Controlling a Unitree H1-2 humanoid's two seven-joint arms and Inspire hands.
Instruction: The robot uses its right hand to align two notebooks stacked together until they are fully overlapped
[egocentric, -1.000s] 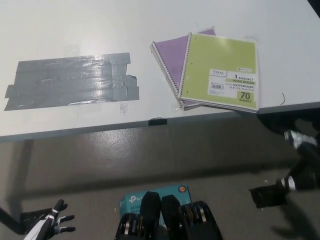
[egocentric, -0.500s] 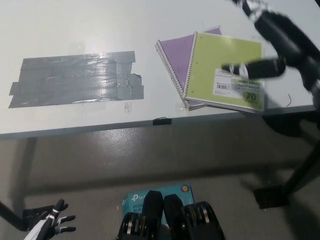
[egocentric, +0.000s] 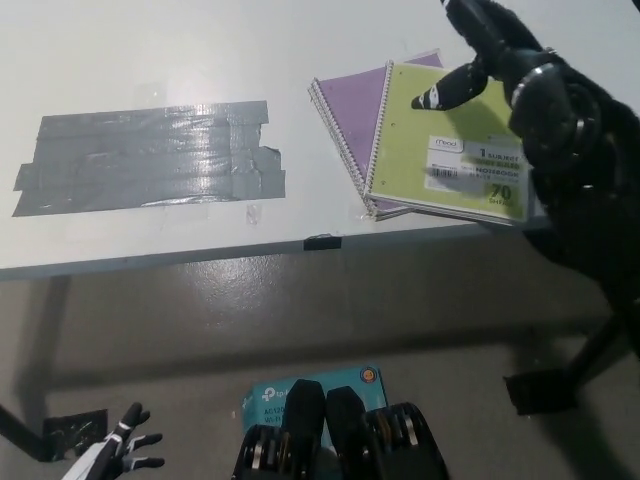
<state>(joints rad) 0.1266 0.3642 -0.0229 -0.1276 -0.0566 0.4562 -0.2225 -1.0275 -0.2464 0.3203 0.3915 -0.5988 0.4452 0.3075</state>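
Green notebook (egocentric: 430, 140), top of the stack on the worktop (egocentric: 150, 50): white cover label (egocentric: 478, 172) at the lower right. Legible on it: "1", "NOTEBOOK", "70"; the remaining small lines and the barcode at the label's left are blurred, and the brand mark at its top cannot be read with certainty.

Teal box (egocentric: 275, 395) on the floor below the worktop: white "tp-link" logo, partly visible; smaller print beneath it is illegible.
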